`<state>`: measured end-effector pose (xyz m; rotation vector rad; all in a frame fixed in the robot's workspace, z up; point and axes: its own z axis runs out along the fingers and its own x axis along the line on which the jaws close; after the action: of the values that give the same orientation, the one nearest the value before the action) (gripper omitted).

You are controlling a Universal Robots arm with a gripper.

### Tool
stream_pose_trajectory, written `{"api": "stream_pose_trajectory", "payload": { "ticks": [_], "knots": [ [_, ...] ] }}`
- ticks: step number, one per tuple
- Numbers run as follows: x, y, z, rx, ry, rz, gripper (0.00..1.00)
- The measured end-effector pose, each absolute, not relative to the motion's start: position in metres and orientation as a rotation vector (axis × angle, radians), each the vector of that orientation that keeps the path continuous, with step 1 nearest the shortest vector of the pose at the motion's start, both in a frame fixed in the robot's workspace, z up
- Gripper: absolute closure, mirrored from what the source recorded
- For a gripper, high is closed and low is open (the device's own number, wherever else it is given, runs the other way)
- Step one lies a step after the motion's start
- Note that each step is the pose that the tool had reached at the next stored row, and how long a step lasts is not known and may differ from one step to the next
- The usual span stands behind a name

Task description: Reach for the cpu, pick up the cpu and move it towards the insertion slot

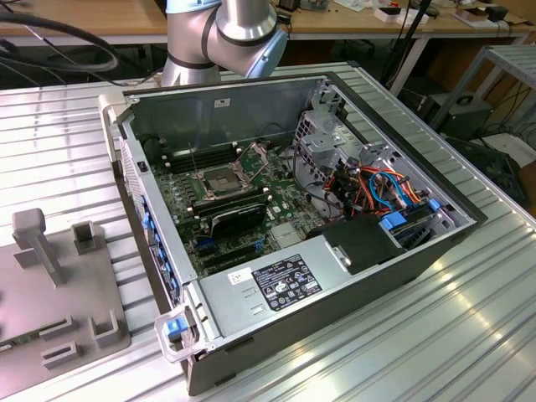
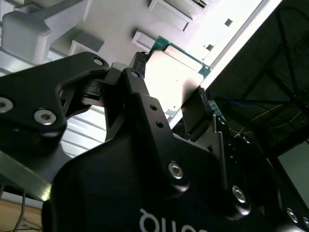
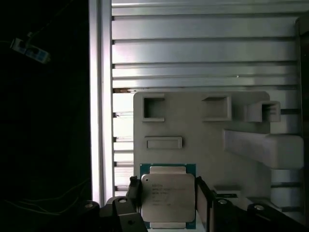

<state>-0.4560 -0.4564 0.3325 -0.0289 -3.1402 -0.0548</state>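
The cpu [image 3: 168,198] is a square chip with a silver lid and a green rim. It sits between the two black fingers of my gripper [image 3: 167,191], which is shut on it, one finger [image 3: 133,189] pressing each opposite edge. In the second wrist view the cpu [image 2: 177,82] shows between the same fingertips [image 2: 140,59], over the grey holder plate [image 2: 120,24]. The insertion slot [image 1: 219,180], a silver frame with a dark centre, lies on the motherboard inside the open computer case [image 1: 394,268].
The grey holder plate [image 1: 50,285] with a post and small pockets lies on the ribbed metal table at the exterior view's left. My arm [image 1: 222,33] rises behind the case. A black finned card [image 1: 239,219], cables and drive cages [image 1: 331,134] crowd the case.
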Motion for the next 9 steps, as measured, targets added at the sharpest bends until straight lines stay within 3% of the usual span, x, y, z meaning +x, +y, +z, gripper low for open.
{"api": "stream_pose_trajectory", "payload": {
  "ticks": [9],
  "knots": [
    [-0.456, -0.456, 0.357, -0.029, -3.140, -0.055, 0.45]
  ]
}}
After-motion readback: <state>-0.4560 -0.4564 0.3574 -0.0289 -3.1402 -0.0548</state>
